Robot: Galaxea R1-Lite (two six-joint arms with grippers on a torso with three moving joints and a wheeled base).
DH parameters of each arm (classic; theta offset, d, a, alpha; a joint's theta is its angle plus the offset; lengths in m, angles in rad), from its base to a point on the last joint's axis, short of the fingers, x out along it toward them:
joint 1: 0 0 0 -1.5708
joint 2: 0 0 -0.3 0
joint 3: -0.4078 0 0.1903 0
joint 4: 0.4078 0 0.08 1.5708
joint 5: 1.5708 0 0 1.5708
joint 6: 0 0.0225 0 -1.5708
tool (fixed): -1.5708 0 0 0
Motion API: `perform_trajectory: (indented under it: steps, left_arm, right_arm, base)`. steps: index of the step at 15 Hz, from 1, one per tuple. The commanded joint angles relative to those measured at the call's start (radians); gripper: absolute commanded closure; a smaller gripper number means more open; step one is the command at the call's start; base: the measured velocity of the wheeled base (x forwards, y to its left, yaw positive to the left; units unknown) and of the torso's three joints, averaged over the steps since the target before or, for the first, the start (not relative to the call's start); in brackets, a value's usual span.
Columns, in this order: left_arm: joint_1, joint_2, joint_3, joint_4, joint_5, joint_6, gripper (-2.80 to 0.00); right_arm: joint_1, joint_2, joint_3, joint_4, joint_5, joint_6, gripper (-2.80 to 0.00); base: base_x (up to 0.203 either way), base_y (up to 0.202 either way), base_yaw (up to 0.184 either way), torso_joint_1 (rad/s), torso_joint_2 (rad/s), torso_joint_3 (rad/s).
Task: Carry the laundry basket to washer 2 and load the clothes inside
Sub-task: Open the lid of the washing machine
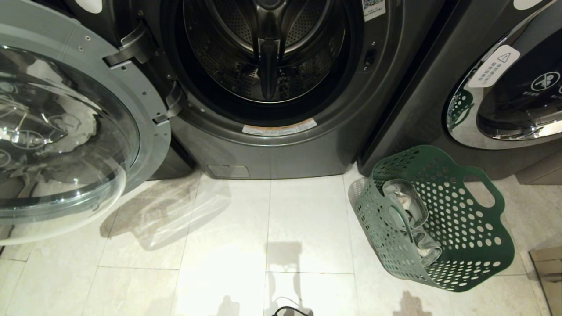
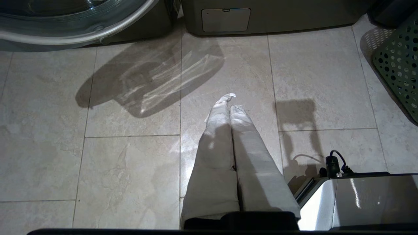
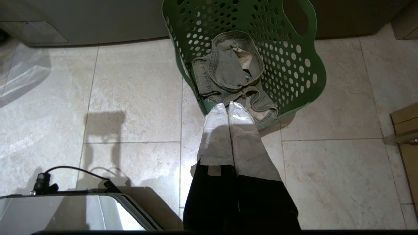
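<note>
Right wrist view: basket (image 3: 294, 75) beyond closed right gripper (image 3: 229, 106)

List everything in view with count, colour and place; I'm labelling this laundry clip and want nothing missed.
washer: one, dark grey, straight ahead, drum empty
washer door: one, grey rim with clear glass, swung open on the left
second washer: one, dark grey, on the right, door closed
laundry basket: one, green, perforated, on the floor right of the open washer
clothes: grey-green denim, inside the basket
floor: pale beige tiles
left gripper: one, white-wrapped fingers, shut, empty, above bare floor
right gripper: one, white-wrapped fingers, shut, empty, by the basket's near edge
</note>
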Motion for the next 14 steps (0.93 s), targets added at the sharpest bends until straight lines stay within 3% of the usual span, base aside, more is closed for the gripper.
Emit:
perform_trajectory:
  steps: [1, 6, 10, 14]
  left_arm:
    - [0.000, 0.000, 0.000, -0.001, 0.000, 0.002, 0.00]
    - [0.000, 0.001, 0.000, -0.001, 0.000, 0.002, 0.00]
    - [0.001, 0.002, 0.000, -0.004, 0.007, -0.053, 0.00]
    - [0.000, 0.002, 0.000, -0.004, 0.006, -0.053, 0.00]
  right_arm:
    - [0.000, 0.001, 0.000, 0.000, -0.001, 0.000, 0.00]
    - [0.000, 0.001, 0.000, 0.000, 0.001, 0.000, 0.00]
    - [0.000, 0.001, 0.000, 0.000, 0.001, 0.000, 0.00]
    - [0.000, 0.001, 0.000, 0.000, -0.001, 0.000, 0.00]
  base:
    - [0.000, 0.000, 0.000, 0.000, 0.00, 0.000]
    - [0.000, 0.000, 0.000, 0.000, 0.00, 0.000]
    - [0.000, 0.000, 0.000, 0.000, 0.00, 0.000]
    - [0.000, 0.000, 0.000, 0.000, 0.00, 0.000]
